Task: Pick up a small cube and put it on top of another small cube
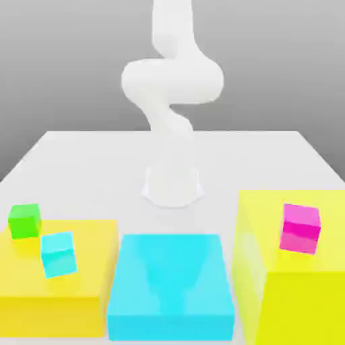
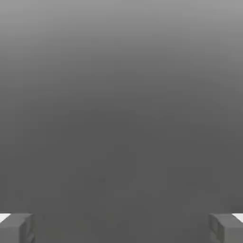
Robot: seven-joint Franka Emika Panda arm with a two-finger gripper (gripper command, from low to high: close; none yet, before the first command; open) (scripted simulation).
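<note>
So in the exterior view the white arm (image 1: 172, 101) stands folded up at the back of the white table (image 1: 81, 151), well behind all the blocks. The pink cube (image 1: 300, 229) sits on top of the tall yellow block (image 1: 296, 290) at the exterior view's right, nearer that block's front edge. Over at the exterior view's left there's a lower yellow block (image 1: 60, 283) carrying a small green cube (image 1: 25, 221) near its back corner and a small cyan cube (image 1: 57, 254) just beside it, a bit tilted. A big cyan block (image 1: 172, 286) fills the middle between the two yellow ones. The pink cube hasn't been lifted yet, so the step in hand looks like the reach toward it. To do that well, the arm probably wants to come in from above, square the fingers to the cube's flat sides, and drop straight down so nothing nudges it toward the edge.

In the hand view the gripper (image 2: 121, 228) is spread wide and holding nothing: one grey fingertip (image 2: 16, 227) sits at each lower corner with a bare grey backdrop between them. No cube lies between the jaws, so the pink one is well apart from them and the hand has a fair way to travel.
</note>
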